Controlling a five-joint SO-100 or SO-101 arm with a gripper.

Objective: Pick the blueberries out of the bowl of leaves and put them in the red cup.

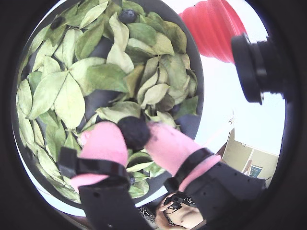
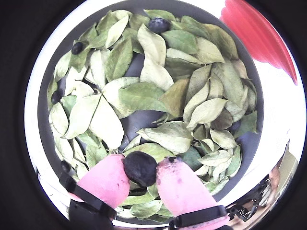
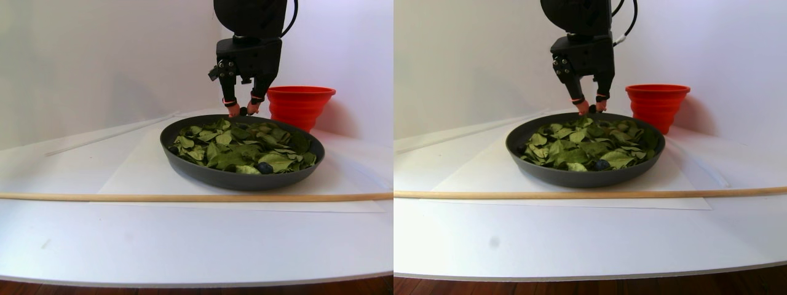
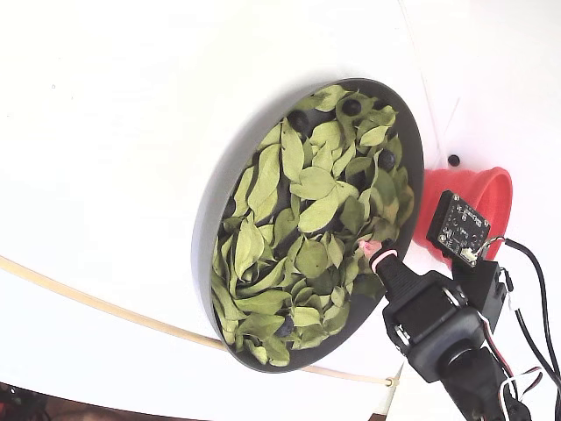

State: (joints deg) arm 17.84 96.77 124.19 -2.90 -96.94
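The tool (image 1: 135, 136) has its two pink-padded fingers (image 2: 103, 179) closed nearly together on a single dark blueberry (image 2: 140, 168), which sits pinched between the pads in both wrist views. The berry is held just above the leaves (image 2: 144, 96) near one edge of the bowl (image 4: 215, 189); in the stereo pair view the fingertips hang at the back rim, on the side nearest the red cup (image 3: 300, 104). In the fixed view only a pink fingertip shows over the right edge of the leaves, with the black arm body (image 4: 438, 324) below and to the right of it.

The dark grey bowl is wide and shallow, filled with light green leaves, patches of its bare floor showing between them. More blueberries lie loose among the leaves: one (image 2: 158, 25) at the top of a wrist view, two (image 2: 77, 47) along the upper left rim there, and one (image 3: 264, 167) at the front of the bowl in the stereo pair view.

The red cup stands upright just beside the bowl, outside its rim, at the upper right in the wrist views. Bowl and cup rest on a white tabletop (image 3: 184, 239). A thin wooden stick (image 3: 123, 196) lies across the tabletop in front of the bowl, apart from it.
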